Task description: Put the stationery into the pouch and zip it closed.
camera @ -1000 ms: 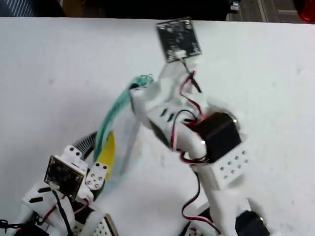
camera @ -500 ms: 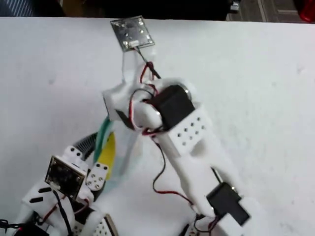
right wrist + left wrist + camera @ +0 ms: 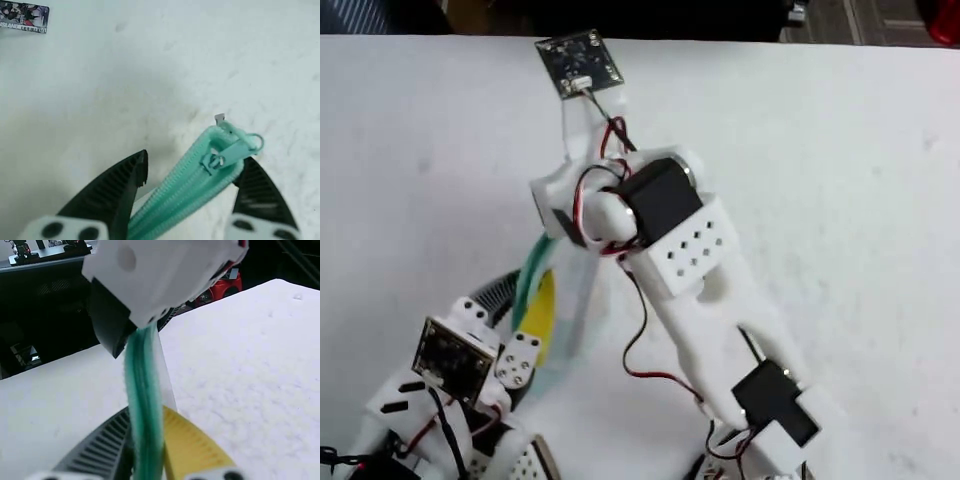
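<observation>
Pouch is clamped by left pincer; right pincer straddles it, open.

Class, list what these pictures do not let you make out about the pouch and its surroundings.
- High view: the pouch lies mostly under the right arm; its contents cannot be told.
- Left wrist view: that arm covers the far end of the zipper.
- Right wrist view: a card is cut off by the edge.

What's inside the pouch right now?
Contents cannot be seen. The pouch presents its teal zipper edge, slider near the end; that edge covers the inside.
</observation>
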